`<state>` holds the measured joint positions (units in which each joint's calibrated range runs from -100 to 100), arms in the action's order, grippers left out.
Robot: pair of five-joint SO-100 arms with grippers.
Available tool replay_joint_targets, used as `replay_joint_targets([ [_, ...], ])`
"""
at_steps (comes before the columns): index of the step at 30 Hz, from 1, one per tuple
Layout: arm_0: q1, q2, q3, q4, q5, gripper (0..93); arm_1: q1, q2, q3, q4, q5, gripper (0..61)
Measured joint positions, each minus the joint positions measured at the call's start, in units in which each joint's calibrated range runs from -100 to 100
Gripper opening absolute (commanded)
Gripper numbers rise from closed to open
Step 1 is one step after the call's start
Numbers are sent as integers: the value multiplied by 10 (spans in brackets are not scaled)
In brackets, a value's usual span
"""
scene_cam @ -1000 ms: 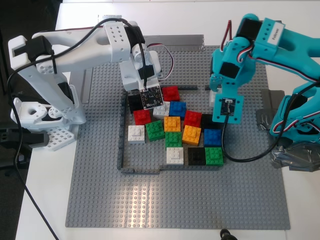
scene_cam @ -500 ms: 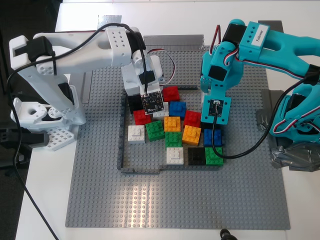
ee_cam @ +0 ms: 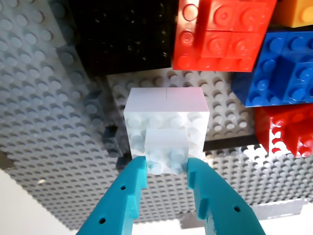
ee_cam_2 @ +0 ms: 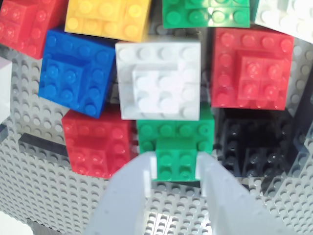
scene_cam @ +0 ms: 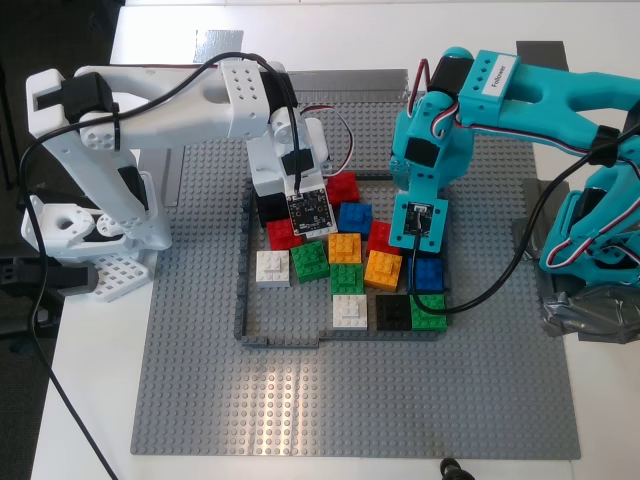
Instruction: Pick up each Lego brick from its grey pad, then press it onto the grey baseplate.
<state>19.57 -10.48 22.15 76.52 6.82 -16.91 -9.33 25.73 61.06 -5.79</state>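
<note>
My first gripper, teal, has its jaws closed onto the raised centre block of a white Lego brick; the fingers touch that block on both sides. The white brick hangs over the grey baseplate, beside a black brick and a red brick. Whether its underside is seated on the studs cannot be told from the first wrist view.

In the exterior view the teal arm reaches in from the exterior view's right, and its camera board hides the white brick. It stands over the far right part of the dark-grey brick frame, as that view shows it.

My second gripper, white, has its jaws closed onto the raised centre of a bright green Lego brick. That green brick lies against a second white brick, between a red brick and a black brick. Seating cannot be told here either.

In the exterior view the white arm comes in from the exterior view's left and stands over the frame's far left corner. Its camera board covers the held green brick.

A dark grey pad lies off the baseplate's far right corner, a silvery pad off its far edge towards the left, and both are bare. The baseplate occupies most of the table.
</note>
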Motion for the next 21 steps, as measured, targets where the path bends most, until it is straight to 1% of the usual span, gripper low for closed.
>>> replay_joint_targets([
  [5,-1,2,0,-16,-1,0,-1,0,0,0,0,150],
  [8,-5,2,0,-14,-10,0,-1,0,0,0,0,156],
  [12,-16,2,0,-17,-14,0,-1,0,0,0,0,155],
  [15,-27,2,0,-22,-26,0,-6,0,0,0,0,157],
  [21,-41,2,0,-19,-34,0,-16,1,-12,17,0,158],
])
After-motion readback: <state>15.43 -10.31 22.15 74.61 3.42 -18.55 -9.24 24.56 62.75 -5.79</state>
